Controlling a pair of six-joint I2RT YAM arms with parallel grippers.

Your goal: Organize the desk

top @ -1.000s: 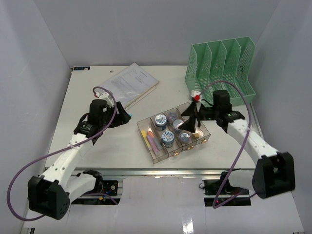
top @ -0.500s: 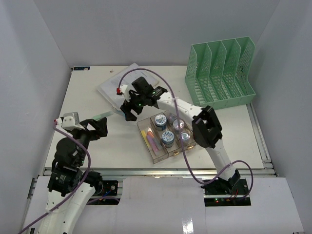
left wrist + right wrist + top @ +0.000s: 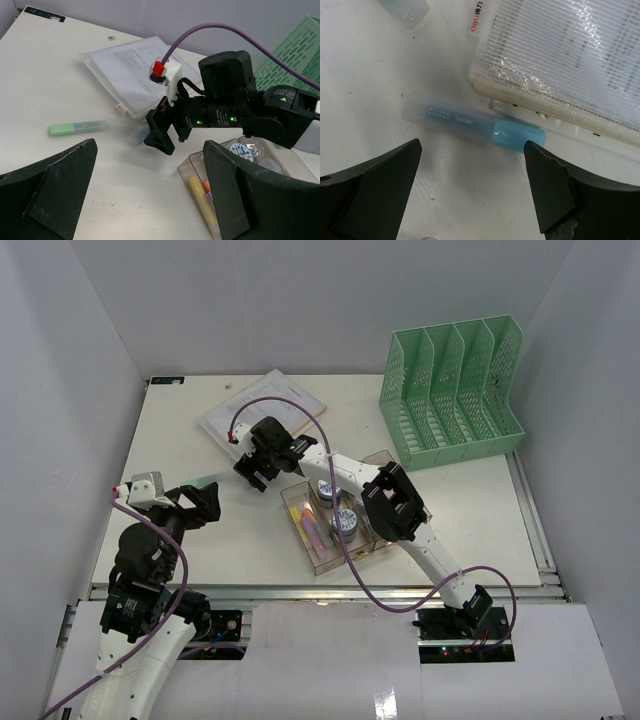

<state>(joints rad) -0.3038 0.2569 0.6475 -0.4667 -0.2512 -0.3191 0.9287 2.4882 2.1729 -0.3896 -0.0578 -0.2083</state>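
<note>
The right gripper (image 3: 472, 150) is held low over the desk (image 3: 470, 490), and its fingers are spread wide on both sides of a blue highlighter (image 3: 470, 122). This pen is laid flat just beside a mesh pouch of papers (image 3: 560, 55). The left gripper (image 3: 150, 200) is raised and spread wide too. A green highlighter (image 3: 77, 127) is seen near the pouch, and a clear tray (image 3: 320, 562) is set mid-desk

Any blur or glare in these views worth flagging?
Top external: even light, soft shadows, sharp. Left wrist: its own dark fingers are soft in the foreground; the right gripper beyond is clear. Right wrist: bright glints on the clear mesh document pouch; the translucent blue highlighter looks slightly soft.
</note>
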